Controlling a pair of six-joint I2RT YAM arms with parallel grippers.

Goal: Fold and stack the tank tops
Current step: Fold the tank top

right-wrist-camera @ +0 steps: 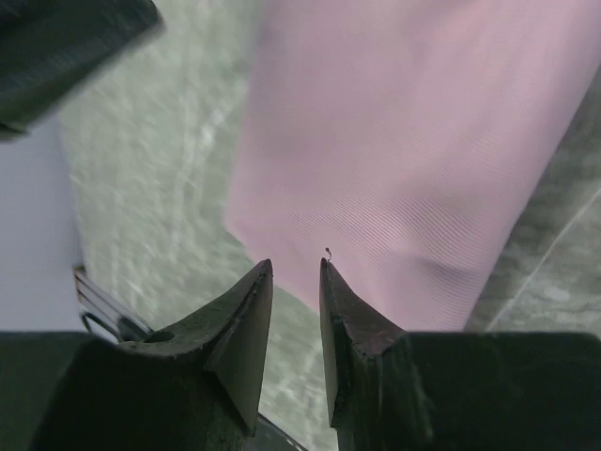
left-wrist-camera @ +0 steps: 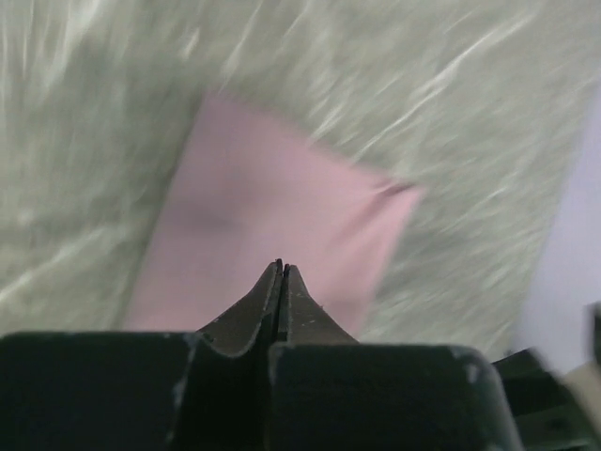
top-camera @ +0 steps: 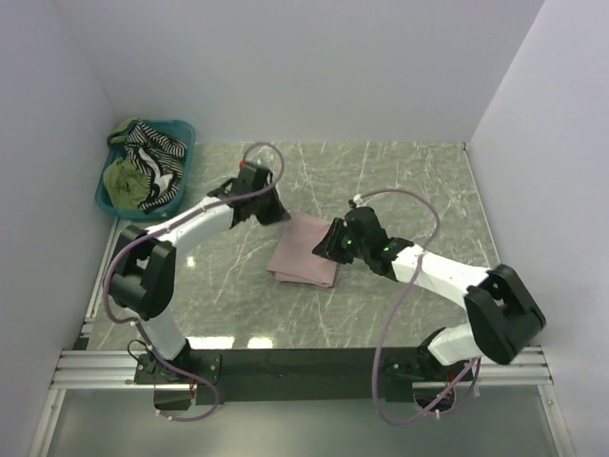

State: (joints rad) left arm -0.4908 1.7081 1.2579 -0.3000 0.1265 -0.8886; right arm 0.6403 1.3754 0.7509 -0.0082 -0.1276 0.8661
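Left claw: I see the tips pinched fully together with nothing between them, over the pink top's 11 o'clock corner; my wrist view is blurred.
Right claw: tips parted by a narrow gap, gripping nothing, at the top's 3 o'clock edge; I can't tell if it touches.
Pink top: folded flat, mid-table.
Basket: 10 o'clock from the pink top, well apart; striped top and green top heaped inside.
In the way: both claws overlap the pink top's edges from above.
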